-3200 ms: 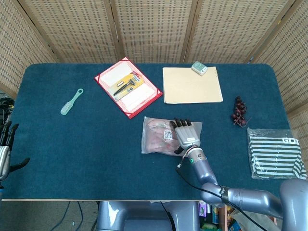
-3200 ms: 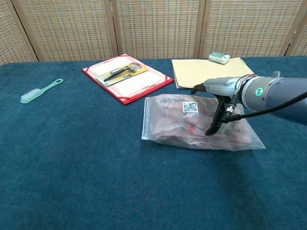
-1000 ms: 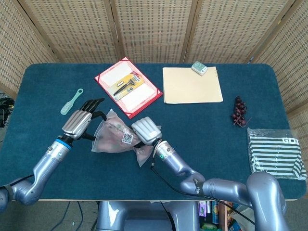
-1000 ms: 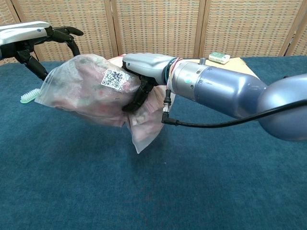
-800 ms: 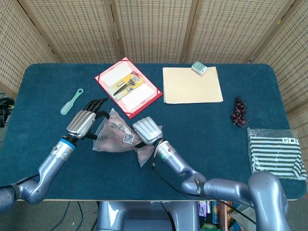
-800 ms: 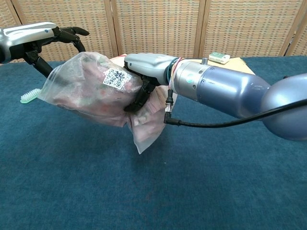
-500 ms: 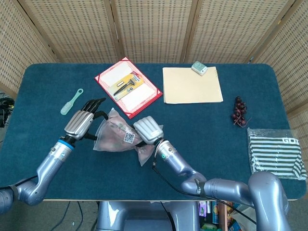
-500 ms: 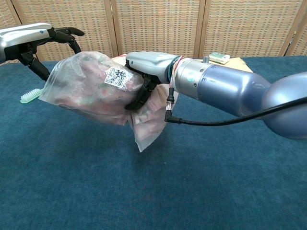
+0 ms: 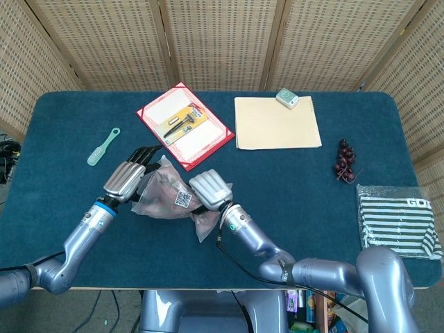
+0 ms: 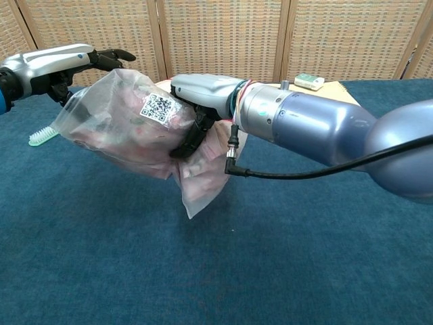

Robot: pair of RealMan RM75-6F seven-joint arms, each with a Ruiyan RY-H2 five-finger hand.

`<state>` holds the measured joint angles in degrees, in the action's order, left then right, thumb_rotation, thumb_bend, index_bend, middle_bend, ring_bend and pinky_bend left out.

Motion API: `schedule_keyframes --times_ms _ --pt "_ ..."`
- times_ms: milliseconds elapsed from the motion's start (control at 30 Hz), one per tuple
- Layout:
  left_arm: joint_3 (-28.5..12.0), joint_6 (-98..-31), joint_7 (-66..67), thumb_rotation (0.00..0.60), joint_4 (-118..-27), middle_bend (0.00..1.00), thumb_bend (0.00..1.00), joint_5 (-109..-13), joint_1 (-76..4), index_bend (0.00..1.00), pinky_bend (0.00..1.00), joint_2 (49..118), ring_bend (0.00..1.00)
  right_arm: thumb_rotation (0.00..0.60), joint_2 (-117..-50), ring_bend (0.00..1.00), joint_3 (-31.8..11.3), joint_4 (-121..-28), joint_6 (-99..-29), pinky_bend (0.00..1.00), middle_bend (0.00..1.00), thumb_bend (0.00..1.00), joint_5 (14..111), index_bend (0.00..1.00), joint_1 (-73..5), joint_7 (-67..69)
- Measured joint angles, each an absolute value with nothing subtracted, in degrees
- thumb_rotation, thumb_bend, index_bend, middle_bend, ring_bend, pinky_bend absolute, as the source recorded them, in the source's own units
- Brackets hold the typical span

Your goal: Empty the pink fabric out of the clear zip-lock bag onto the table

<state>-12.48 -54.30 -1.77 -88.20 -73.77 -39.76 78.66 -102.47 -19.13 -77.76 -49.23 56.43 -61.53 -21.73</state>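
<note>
The clear zip-lock bag point(image 9: 165, 196) point(image 10: 125, 128), stuffed with pink fabric and bearing a QR sticker, is held up off the blue table point(image 9: 319, 201). My right hand point(image 9: 210, 190) point(image 10: 203, 91) grips it around the middle from the right, and its free end droops toward the table. My left hand point(image 9: 127, 180) point(image 10: 64, 64) is at the bag's left end. Its fingers point(image 10: 111, 56) stretch over the top edge and the thumb lies behind the plastic. Whether it pinches the bag is unclear. The fabric is all inside the bag.
A green brush point(image 9: 103, 146) point(image 10: 49, 132) lies at the left. A red folder point(image 9: 184, 125) with a tool on it, a tan folder point(image 9: 276, 123) and a small box point(image 9: 287, 98) point(image 10: 309, 82) sit at the back. Dark grapes point(image 9: 345, 159) and a striped cloth point(image 9: 399, 220) lie at the right.
My right hand has lifted the bag off the table and carried it left. My left hand came in and, in the last half second, moved right onto the bag's left end.
</note>
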Motion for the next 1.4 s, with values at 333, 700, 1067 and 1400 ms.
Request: schedule_keyframes --times_ms 333,700,1067,1400 --pt "-12.42 -53.72 0.61 0.6 -88.13 0.0 0.3 -72.21 -41.13 0.49 0.0 79.97 0.0 0.6 -102.06 0.69 -18.91 -77.92 -49.69 0.68 0.75 0.64 56.06 0.69 -61.43 -21.31" --pt "-12.34 -54.08 2.22 0.6 -87.38 0.0 0.57 -71.25 -42.01 0.6 0.0 81.37 0.0 0.6 -100.74 0.69 -18.43 -78.94 -50.19 0.68 0.75 0.64 56.3 0.69 -60.88 -20.73" --pt "-12.41 -53.9 2.75 0.6 -86.86 0.0 0.57 -70.55 -42.87 0.69 0.0 82.05 0.0 0.6 -99.64 0.69 -17.69 -79.92 -50.55 0.68 0.75 0.64 56.27 0.69 -60.12 -20.38" --pt "-12.34 -50.99 1.81 0.6 -82.03 0.0 0.57 -70.46 -45.18 0.69 0.0 85.28 0.0 0.6 -96.71 0.11 -16.92 -82.25 -52.45 0.15 0.09 0.09 53.81 0.15 -57.73 -21.14"
